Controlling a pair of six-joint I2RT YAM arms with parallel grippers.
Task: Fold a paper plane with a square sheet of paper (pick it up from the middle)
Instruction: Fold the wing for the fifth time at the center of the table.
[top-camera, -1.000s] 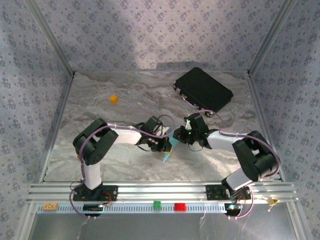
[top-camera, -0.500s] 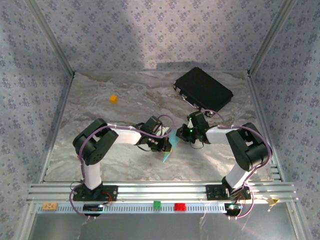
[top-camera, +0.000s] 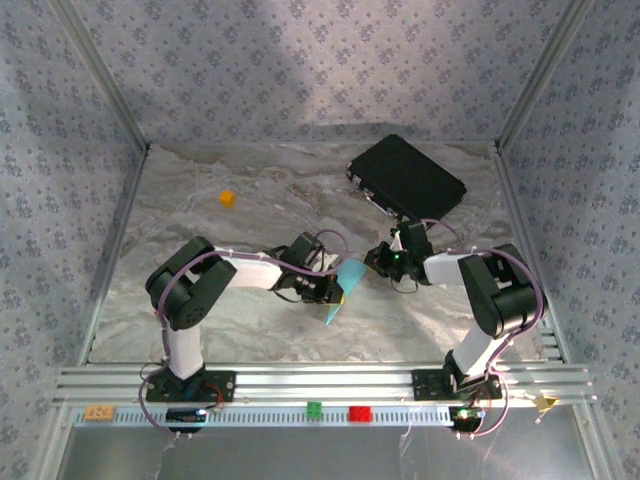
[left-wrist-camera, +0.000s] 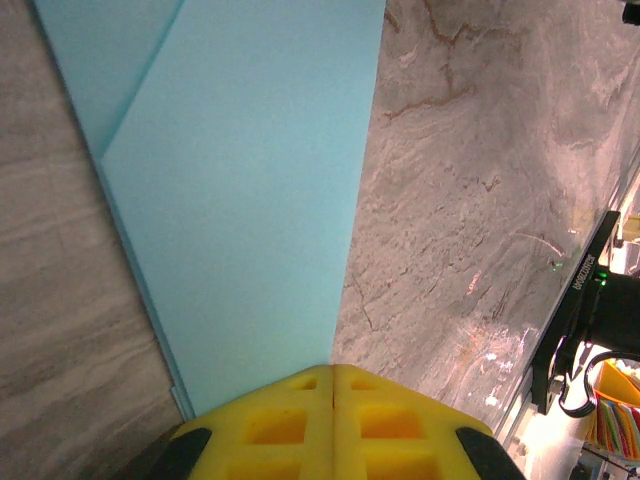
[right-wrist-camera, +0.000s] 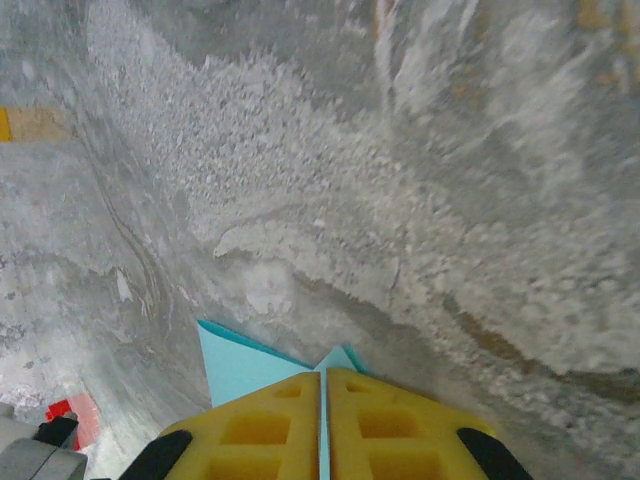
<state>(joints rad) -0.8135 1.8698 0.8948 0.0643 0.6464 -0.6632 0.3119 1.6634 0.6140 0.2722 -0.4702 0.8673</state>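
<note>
Cyan paper sheet (top-camera: 348, 274) sits mid-tabletop (top-camera: 230, 300), btwn the two arms. It is well apart from the black case (top-camera: 405, 180) at far right and the orange cube (top-camera: 227, 198) at far left. From above, its long axis runs diagonally: wide end far-right, narrowing to a point near-left. The left fingers (left-wrist-camera: 280, 425) sit on it at about mid-length, coming from its left side. The right fingers (right-wrist-camera: 390, 425) meet its far-right end. So both arms are at the sheet, w/ the left one more squarely over it. In the left wrist view the sheet (left-wrist-camera: 250, 200) stretches straight away from the tips, so a stroke fwd would follow its length.

Left fingers: clenched, seam dark, paper running under the tips. It looks pressed to the tabletop rather than pinched, but I can't be sure. Right fingers: drawn together to a hairline seam w/ cyan showing in it. Pinching the edge vs. just resting on it: can't tell.

Sheet is already part-folded, w/ straight crisp edges and a diagonal flap layered at one end. In the right wrist view the sheet (right-wrist-camera: 240, 365) shows as two small corners past the tips. Not yet a dart; prob. mid-crease.
</note>
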